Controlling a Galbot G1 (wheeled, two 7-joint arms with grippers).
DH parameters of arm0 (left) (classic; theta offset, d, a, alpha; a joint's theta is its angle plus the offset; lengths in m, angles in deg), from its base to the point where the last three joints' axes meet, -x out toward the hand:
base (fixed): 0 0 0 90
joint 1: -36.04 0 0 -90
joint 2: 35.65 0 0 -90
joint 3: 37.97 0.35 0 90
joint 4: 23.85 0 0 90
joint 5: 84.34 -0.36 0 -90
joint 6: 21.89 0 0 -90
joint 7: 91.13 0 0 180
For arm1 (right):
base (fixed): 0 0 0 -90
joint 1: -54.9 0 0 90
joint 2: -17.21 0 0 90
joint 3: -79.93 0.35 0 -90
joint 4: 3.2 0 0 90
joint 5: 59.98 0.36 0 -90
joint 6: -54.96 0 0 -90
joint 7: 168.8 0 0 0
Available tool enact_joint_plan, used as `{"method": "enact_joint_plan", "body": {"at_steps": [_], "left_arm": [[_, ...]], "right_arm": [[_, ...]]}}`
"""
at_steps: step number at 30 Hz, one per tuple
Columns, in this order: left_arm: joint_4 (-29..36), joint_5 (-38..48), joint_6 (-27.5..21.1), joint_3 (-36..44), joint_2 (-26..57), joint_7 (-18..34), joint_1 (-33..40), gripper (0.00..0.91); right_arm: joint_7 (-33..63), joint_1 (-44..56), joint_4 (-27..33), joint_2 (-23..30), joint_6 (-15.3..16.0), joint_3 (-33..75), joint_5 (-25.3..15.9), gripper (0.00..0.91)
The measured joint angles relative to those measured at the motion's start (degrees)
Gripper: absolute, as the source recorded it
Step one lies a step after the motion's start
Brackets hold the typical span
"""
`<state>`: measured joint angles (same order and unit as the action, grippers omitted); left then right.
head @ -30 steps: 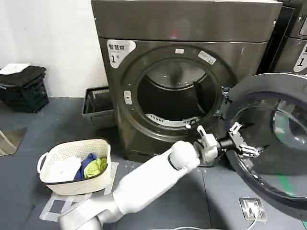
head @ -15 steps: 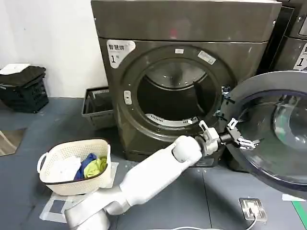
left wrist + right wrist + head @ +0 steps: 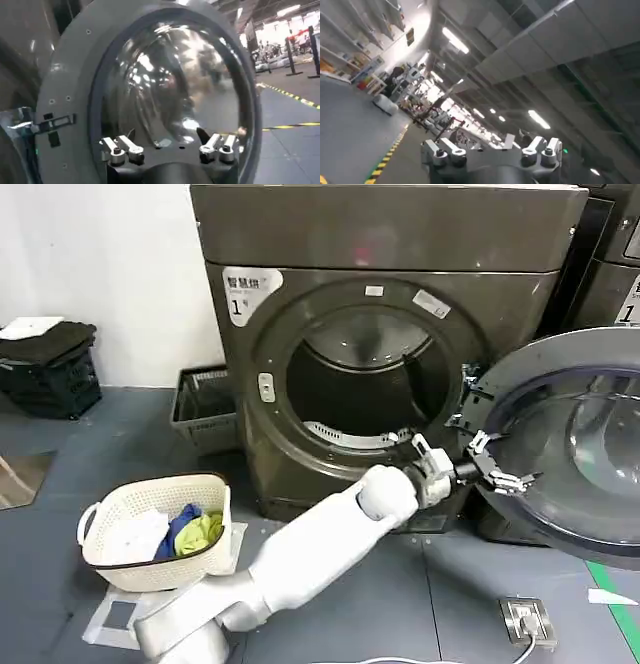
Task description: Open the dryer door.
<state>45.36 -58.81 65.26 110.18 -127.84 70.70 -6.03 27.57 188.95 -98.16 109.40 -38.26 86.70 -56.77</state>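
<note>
Head view shows the dryer (image 3: 380, 274) with its drum gaping and the dryer door (image 3: 570, 439) swung wide to the right on its hinge. Left gripper (image 3: 497, 467) reaches out to the door's grey inner rim, fingers (image 3: 122, 151) spread apart, empty. Right gripper (image 3: 492, 152) points at the ceiling, fingers likewise spread.

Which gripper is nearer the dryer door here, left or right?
Left. The left gripper is open at the inner face of the swung-open dryer door, facing its glass. The right gripper points up toward the ceiling, away from the door, also open.
</note>
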Motion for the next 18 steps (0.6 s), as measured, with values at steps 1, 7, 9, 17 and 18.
{"method": "enact_joint_plan", "body": {"at_steps": [1, 7, 9, 17, 18], "left_arm": [[0.7, 0.1, -0.4, 0.0, 0.0, 0.0, -0.2, 0.907], [6.5, 0.5, -2.9, -0.1, 0.0, 0.0, -1.8, 0.907], [8.9, 0.7, -3.5, -0.3, 0.0, 0.1, -2.7, 0.907], [18.9, 1.6, -4.9, -1.9, 8.9, -1.2, -5.6, 0.907], [20.2, 1.6, -5.2, -2.3, 10.2, -1.6, -6.1, 0.907]], "right_arm": [[0.0, 0.0, 0.2, 0.0, -0.1, 0.0, 0.0, 0.907], [-0.1, -0.4, 1.4, -1.4, -0.3, -0.1, -0.7, 0.907], [-0.1, -0.8, 1.6, -2.3, 0.3, -0.1, -1.0, 0.907], [-0.9, -1.8, 2.4, -5.0, 1.3, -0.6, -0.5, 0.907], [-0.9, -1.9, 2.5, -5.2, 1.3, -0.7, -0.3, 0.907]]}}
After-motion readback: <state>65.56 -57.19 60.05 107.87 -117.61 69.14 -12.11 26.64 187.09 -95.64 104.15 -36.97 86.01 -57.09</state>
